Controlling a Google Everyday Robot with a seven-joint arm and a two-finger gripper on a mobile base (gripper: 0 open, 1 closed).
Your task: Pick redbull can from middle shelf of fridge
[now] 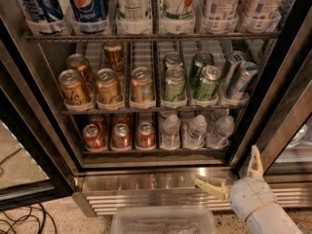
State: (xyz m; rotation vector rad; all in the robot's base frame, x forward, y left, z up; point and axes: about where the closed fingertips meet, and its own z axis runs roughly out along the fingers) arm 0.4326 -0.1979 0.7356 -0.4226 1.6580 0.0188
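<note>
Two pale fingers [209, 186] of the gripper [225, 165] are spread wide apart, with nothing held or touched, low before the steel base of the fridge [146, 182]. The redbull can [241, 79] is seen well above the gripper, at the right end of the middle shelf [156, 110], just beside green cans [207, 84]. Gold cans [108, 87] are set up and to the left. "pepsi" can be read on a blue bottle [87, 4] far above-left; other labels cannot be made out.

- The single camera is looking slightly downward into the fridge [146, 182] from close in front.
- The gripper [225, 165] is showing at lower right, jaws spread.
</note>
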